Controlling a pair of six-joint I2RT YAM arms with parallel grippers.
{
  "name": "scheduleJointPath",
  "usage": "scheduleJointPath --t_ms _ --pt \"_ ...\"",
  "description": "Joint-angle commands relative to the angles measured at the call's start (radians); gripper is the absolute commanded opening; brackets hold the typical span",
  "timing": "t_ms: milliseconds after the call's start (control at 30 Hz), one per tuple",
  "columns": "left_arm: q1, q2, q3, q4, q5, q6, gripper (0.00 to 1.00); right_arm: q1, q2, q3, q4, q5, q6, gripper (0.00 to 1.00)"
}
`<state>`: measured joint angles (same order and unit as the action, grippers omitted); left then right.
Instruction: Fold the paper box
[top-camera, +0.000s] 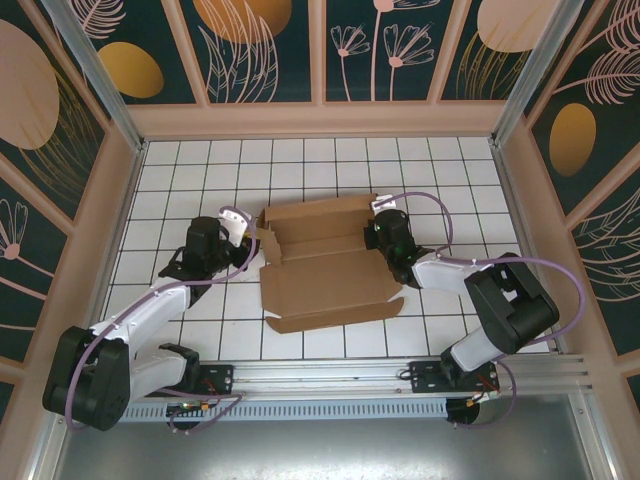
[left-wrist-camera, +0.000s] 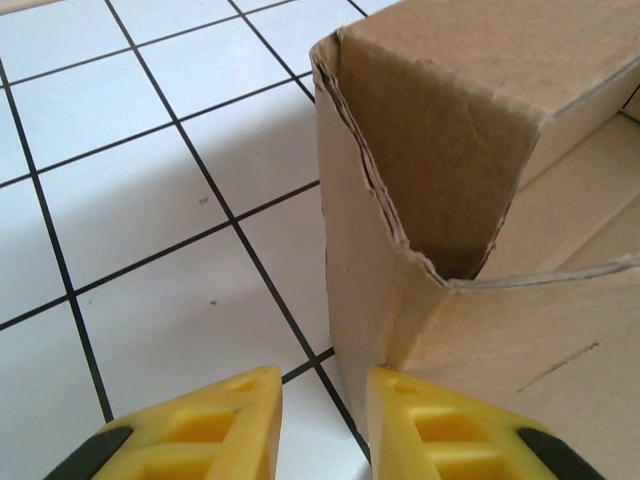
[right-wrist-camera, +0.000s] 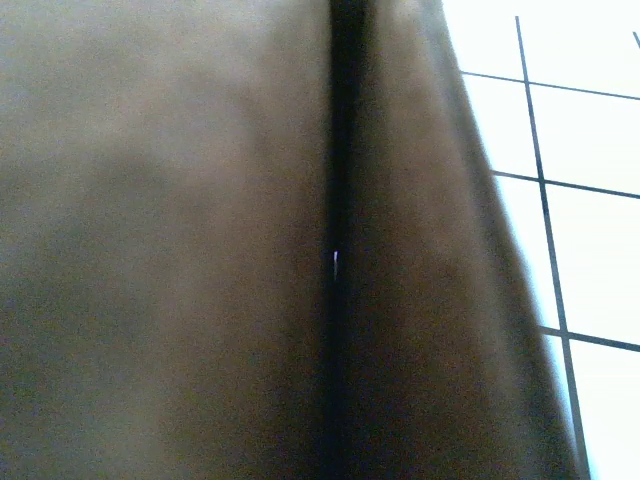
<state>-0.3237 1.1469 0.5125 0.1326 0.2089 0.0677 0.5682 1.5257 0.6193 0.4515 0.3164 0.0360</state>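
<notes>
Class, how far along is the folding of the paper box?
Done: on the paper box, the left end stands folded up into a corner. In hand: the left claw sits open beside that corner; the right claw is closed at the right end. Left: the near panel lies flat.

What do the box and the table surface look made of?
The paper box: brown cardboard, matte and unprinted; its ragged edge shows fibrous layers. The table: looks like smooth white tile with dark grid lines, though it may be a printed sheet.

White grid-lined table (top-camera: 180, 190) — brown paper box (top-camera: 325, 262), partly folded up, near its centre.
</notes>
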Motion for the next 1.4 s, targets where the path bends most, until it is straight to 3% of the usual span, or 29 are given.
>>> scheduleJointPath --t_ms 0,233,767,1133,1367 --pt "-0.007 -0.022 -0.001 -0.042 0.024 0.01 0.29 -0.009 -0.018 0.016 0.012 0.021 0.021 0.0" --pt "-0.027 0.022 0.016 -0.03 0.084 0.012 0.33 -0.008 -0.023 0.014 0.01 0.012 0.026 0.0" --pt "-0.054 0.171 0.108 0.045 -0.049 0.021 0.43 0.004 -0.039 0.009 0.004 -0.015 0.022 0.0" --pt "-0.059 0.229 0.138 0.072 -0.089 -0.021 0.45 0.021 -0.03 0.015 0.0 -0.033 0.017 0.0" --pt "-0.077 0.222 0.155 0.103 -0.155 -0.023 0.54 0.029 -0.036 -0.001 0.016 -0.037 0.013 0.0"
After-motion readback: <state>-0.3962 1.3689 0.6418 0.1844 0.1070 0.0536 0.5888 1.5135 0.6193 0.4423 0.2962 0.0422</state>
